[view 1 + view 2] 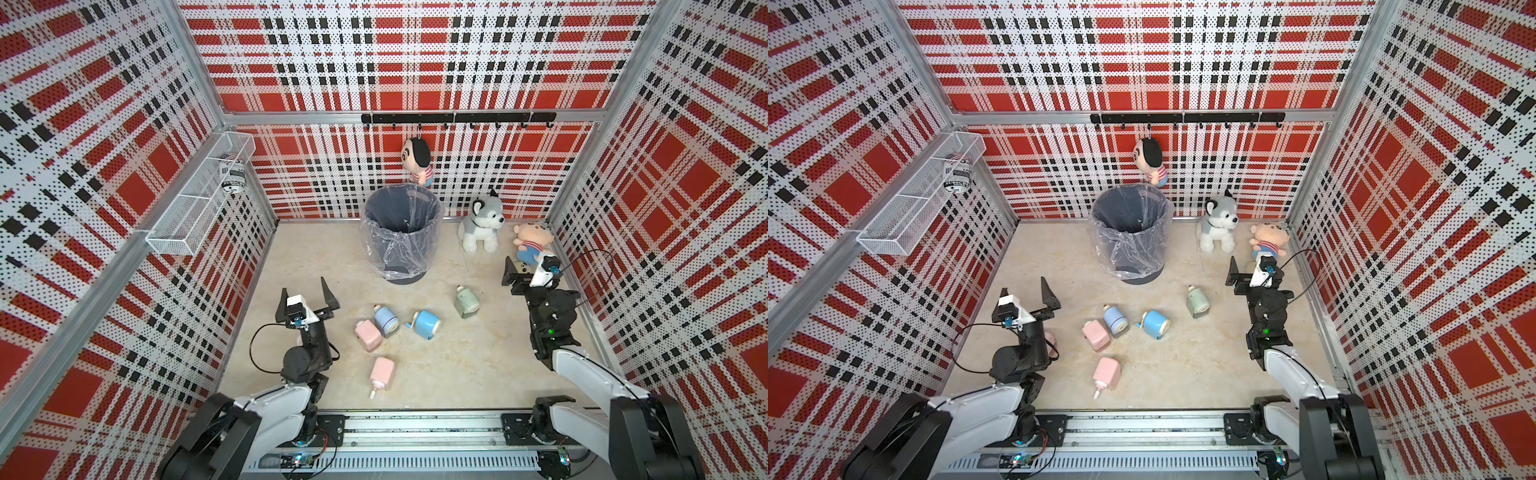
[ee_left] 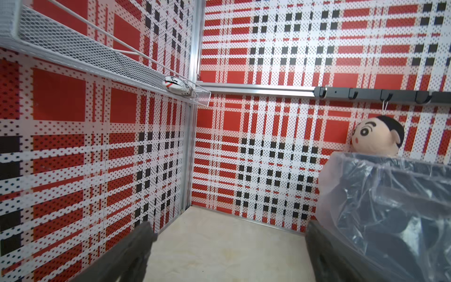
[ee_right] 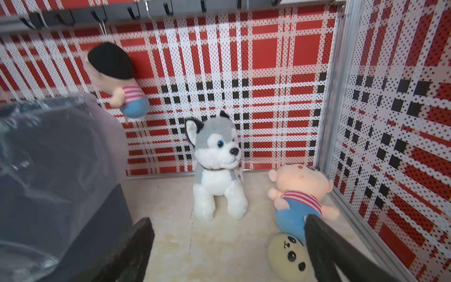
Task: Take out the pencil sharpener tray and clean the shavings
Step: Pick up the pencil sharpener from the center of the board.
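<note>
Several pencil sharpeners lie on the beige floor in both top views: a pink one (image 1: 368,335), a light blue one (image 1: 386,321), a blue one on its side (image 1: 427,322), a green one (image 1: 466,302) and a second pink one (image 1: 381,374) nearer the front. Their trays and any shavings are hidden. A grey bin (image 1: 401,232) lined with clear plastic stands behind them. My left gripper (image 1: 304,291) hovers open to the left of the sharpeners, holding nothing. My right gripper (image 1: 525,262) hangs open at the far right, beyond the green sharpener. Both wrist views show wide, empty jaws: left gripper (image 2: 229,227), right gripper (image 3: 227,221).
A plush husky (image 1: 482,226) and a striped doll (image 1: 530,243) sit at the back right, with a yellow plush (image 3: 288,256) close to my right fingers. Another doll (image 1: 417,160) hangs from the hook rail. A wire shelf (image 1: 199,199) juts from the left wall.
</note>
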`<state>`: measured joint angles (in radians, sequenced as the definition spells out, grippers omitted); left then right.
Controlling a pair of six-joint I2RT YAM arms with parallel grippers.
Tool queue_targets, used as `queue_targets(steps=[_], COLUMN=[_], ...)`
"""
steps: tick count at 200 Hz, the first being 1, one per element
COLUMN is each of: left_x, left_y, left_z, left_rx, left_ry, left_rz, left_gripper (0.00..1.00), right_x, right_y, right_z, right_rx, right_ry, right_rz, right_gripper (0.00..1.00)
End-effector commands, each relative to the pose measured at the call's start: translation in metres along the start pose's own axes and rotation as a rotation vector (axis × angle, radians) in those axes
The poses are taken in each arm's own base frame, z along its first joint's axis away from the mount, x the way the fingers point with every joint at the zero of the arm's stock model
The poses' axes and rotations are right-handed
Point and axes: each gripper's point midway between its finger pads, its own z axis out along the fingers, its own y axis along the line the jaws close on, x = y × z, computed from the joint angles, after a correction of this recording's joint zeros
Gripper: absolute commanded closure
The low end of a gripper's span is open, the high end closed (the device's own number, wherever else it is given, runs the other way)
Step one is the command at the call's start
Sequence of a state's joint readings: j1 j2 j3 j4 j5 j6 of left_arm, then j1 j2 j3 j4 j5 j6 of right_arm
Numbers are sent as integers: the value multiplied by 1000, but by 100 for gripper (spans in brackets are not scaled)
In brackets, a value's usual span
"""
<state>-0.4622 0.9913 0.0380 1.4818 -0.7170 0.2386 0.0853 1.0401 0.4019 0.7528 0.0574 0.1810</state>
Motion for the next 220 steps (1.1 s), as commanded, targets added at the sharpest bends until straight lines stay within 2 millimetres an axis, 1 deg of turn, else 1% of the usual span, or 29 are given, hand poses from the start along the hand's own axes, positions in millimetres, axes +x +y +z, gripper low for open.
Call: queue_targets(steps=[1, 19, 35, 50, 59, 76, 82, 94, 100, 107, 125, 133, 144, 154, 165, 177, 194, 212, 220], left_x=[-8, -24, -37, -44, -47, -51, -54, -61, -65, -72, -82, -84, -79, -67, -61, -54, -34, -7, 3], left_y=[2, -6, -13, -16, -16, -16, -17, -24, -33, -38, -39, -36, -26, -16, -16, -22, -36, -58, -72], left_z=[0, -2, -3, -5, -7, -11, -13, -18, -22, -26, -34, -36, -37, -38, -41, -42, -37, -31, -30], left_rx=[-51, -25, 4, 24, 28, 55, 68, 141, 214, 272, 342, 340, 287, 221, 224, 241, 210, 173, 190], left_ry=[41, 55, 84, 133, 155, 186, 200, 220, 233, 225, 201, 195, 203, 223, 224, 245, 356, 517, 585], left_rz=[-32, -147, -267, -373, -440, -536, -601, -656, -657, -671, -676, -689, -734, -812, -876, -925, -931, -892, -871], left_gripper=[2, 2, 2, 2, 2, 2, 2, 2, 2, 2, 2, 2, 2, 2, 2, 2, 2, 2, 2], right_x=[-11, -25, -38, -45, -47, -41, -37, -27, -23, -20, -11, -9, -8, -4, 2, 12, 26, 36, 39], right_y=[11, 18, 24, 30, 33, 35, 35, 37, 41, 44, 48, 47, 50, 53, 58, 65, 73, 80, 84], right_z=[-6, -15, -27, -40, -47, -59, -62, -68, -71, -74, -82, -84, -87, -87, -87, -86, -85, -85, -86], right_rx=[-32, -59, -83, -103, -116, -122, -122, -136, -156, -176, -198, -197, -216, -237, -269, -306, -357, -390, -406], right_ry=[86, 134, 162, 212, 253, 309, 324, 358, 368, 374, 376, 374, 367, 376, 397, 433, 471, 496, 506], right_rz=[133, 159, 189, 204, 205, 202, 213, 239, 253, 274, 337, 360, 369, 369, 363, 363, 376, 406, 417], right_gripper=[0, 0, 0, 0, 0, 0, 0, 0, 0, 0, 0, 0, 0, 0, 0, 0, 0, 0, 0])
